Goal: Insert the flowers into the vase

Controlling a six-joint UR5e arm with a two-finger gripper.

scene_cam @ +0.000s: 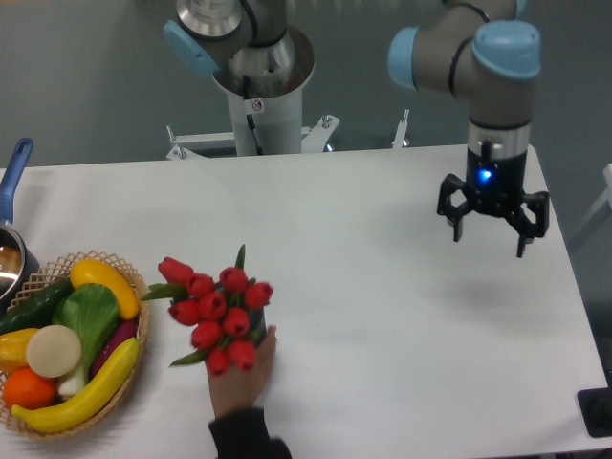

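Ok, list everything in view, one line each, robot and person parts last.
flowers: one bunch, red tulips with green leaves, table front left, standing in the vase
vase: one, dark, mostly hidden behind the flowers
basket: one, woven tan, front left corner, holding fruit and vegetables
pot: one, blue handle, left edge
table: one, white
hand: one, dark sleeve, at the vase from the front edge
gripper: one, black, open, above the table's right side
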